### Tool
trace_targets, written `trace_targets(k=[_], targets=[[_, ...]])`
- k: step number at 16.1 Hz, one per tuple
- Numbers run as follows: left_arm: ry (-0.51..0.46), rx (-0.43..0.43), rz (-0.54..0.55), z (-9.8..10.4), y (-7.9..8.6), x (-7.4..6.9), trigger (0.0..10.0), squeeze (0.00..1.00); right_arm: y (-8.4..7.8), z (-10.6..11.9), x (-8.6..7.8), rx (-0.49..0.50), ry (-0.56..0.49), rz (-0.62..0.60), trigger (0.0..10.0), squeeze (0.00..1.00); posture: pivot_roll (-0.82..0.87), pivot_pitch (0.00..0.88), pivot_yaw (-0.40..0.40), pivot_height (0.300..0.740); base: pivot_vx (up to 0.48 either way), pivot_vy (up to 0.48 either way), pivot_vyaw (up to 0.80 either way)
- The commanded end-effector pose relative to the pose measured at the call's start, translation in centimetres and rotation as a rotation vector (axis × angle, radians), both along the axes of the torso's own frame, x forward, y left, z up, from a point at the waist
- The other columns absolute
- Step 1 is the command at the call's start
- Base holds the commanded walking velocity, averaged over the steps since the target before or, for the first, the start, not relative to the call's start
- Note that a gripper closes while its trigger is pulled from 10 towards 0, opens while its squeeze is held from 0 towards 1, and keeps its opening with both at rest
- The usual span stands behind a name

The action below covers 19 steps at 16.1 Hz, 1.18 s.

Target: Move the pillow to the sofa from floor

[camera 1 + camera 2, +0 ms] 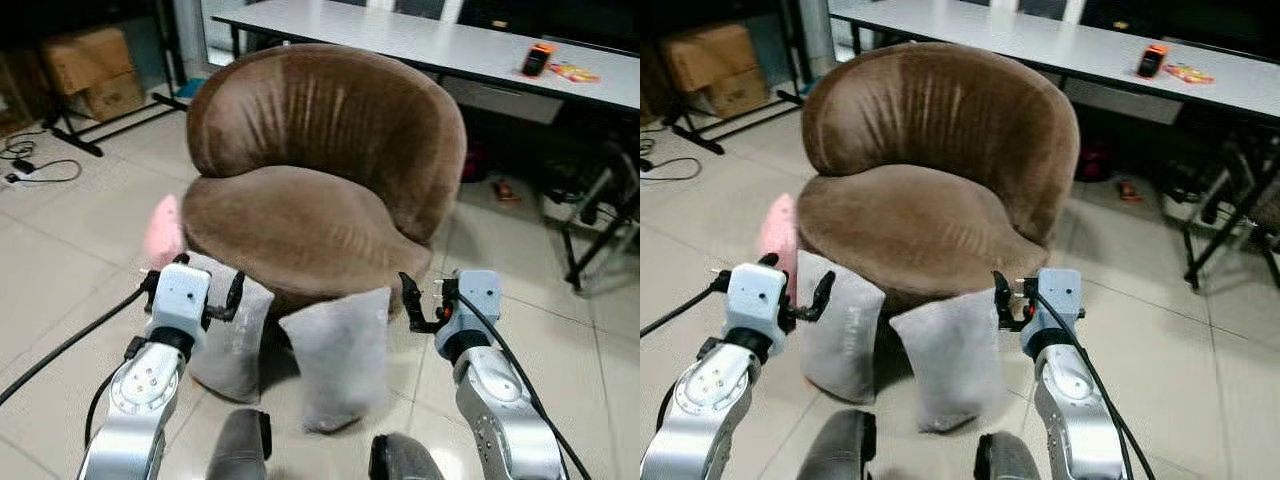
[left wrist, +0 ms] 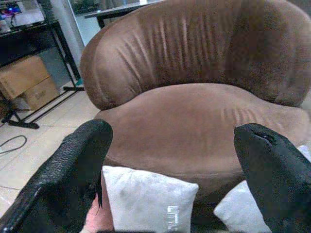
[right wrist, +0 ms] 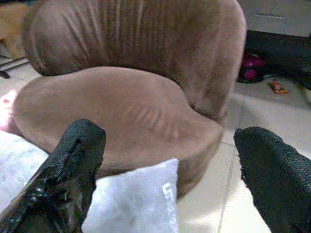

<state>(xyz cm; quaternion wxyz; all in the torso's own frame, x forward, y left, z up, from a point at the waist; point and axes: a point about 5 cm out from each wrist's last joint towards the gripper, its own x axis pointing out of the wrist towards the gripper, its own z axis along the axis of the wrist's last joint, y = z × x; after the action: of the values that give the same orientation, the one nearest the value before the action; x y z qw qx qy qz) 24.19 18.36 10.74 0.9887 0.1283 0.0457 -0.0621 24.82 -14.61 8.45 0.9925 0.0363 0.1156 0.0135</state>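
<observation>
A brown round velvet sofa [image 1: 310, 200] stands right before me. Two grey pillows lean upright against its front on the floor: one on the left [image 1: 238, 340], one on the right [image 1: 340, 355]. Beside the sofa's left side lies a pink pillow [image 1: 162, 230]. My left gripper [image 1: 192, 290] is open just above the left grey pillow [image 2: 146, 199], holding nothing. My right gripper [image 1: 432, 300] is open too, level with the top right corner of the right grey pillow [image 3: 136, 199] and just to its right, not touching it.
A long white table [image 1: 440, 45] with an orange object [image 1: 538, 60] runs behind the sofa. Cardboard boxes [image 1: 90, 70] and cables [image 1: 30, 165] are at far left. Black chair legs [image 1: 600, 220] stand at right. A black cable [image 1: 60, 350] trails from my left arm.
</observation>
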Motion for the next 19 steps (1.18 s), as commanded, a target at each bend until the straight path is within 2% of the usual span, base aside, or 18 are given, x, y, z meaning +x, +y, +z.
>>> trace_targets(k=[1, 7, 11, 15, 16, 17, 19], targets=[[-0.007, -0.013, -0.001, 0.21, -0.02, 0.0, 10.0, 0.0, -0.37, 0.27, 0.26, -0.011, -0.008, -0.014, 10.0, 0.0, 0.02, 0.0, -0.038, 0.656, 0.0, 0.0, 0.0], [-0.01, -0.023, -0.007, 0.22, -0.11, 0.09, 10.0, 0.0, -0.48, 0.19, 0.32, -0.032, -0.005, -0.01, 10.0, 0.0, 0.02, 0.0, -0.04, 0.656, 0.215, 0.0, 0.0], [-0.01, -0.024, -0.009, 0.2, -0.16, 0.09, 10.0, 0.0, -0.31, 0.13, 0.35, -0.051, -0.001, 0.018, 10.0, 0.0, 0.02, 0.0, -0.043, 0.656, 0.261, 0.0, 0.8], [-0.01, -0.021, -0.003, 0.14, -0.09, 0.15, 10.0, 0.0, -0.08, 0.06, 0.47, -0.028, -0.001, 0.029, 10.0, 0.0, 0.02, 0.0, -0.043, 0.656, 0.127, 0.0, 0.0], [0.006, -0.045, -0.004, 0.01, -0.1, 0.17, 10.0, 0.08, 0.03, 0.19, 0.44, 0.003, -0.014, 0.034, 10.0, 0.03, 0.02, 0.0, -0.04, 0.656, 0.0, 0.0, 0.0], [0.01, -0.06, -0.005, 0.0, -0.09, 0.18, 10.0, 1.0, 0.04, 0.22, 0.42, 0.015, -0.017, 0.032, 10.0, 1.0, 0.02, 0.0, -0.037, 0.656, 0.0, 0.0, 0.0], [0.01, -0.075, -0.011, 0.07, -0.05, 0.33, 10.0, 1.0, -0.08, 0.34, 0.37, 0.02, -0.031, 0.019, 10.0, 1.0, 0.02, 0.0, -0.029, 0.656, 0.0, 0.0, 0.0]])
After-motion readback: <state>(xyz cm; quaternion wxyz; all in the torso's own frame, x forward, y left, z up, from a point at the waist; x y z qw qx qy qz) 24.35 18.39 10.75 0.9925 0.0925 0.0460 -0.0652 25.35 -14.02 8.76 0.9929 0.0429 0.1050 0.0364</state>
